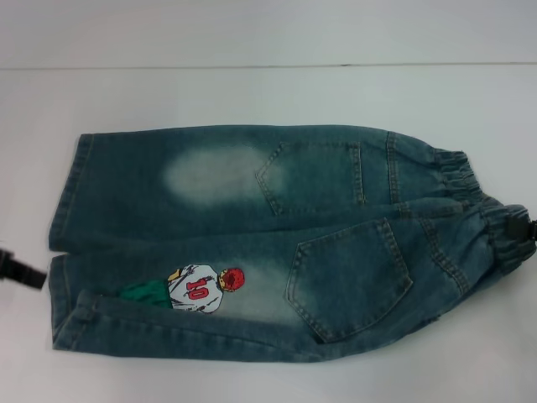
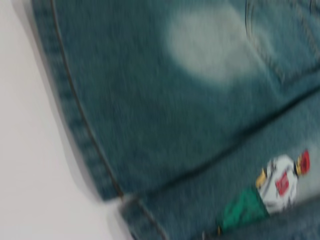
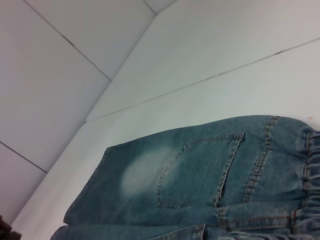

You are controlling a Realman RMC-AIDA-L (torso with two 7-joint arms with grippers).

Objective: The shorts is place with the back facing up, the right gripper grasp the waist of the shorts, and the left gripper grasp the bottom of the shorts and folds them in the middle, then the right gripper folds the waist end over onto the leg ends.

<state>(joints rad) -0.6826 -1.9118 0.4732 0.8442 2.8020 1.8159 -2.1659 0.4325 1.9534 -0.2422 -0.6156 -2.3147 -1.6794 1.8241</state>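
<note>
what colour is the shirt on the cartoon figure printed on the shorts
White with a red number, on the cartoon figure on the shorts; clearest in the head view.

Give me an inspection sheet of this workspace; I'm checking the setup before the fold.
Surface: white table, bare around the garment.
Job's things: denim shorts lie flat, back pockets up, elastic waist on the robot's right, leg hems on its left; cartoon print on the nearer leg.
Clutter: nothing seen.
Grippers: left gripper at the leg hems, right gripper at the waist.
Cables: nothing seen.
Surroundings: pale tiled floor beyond the table edge.
</note>
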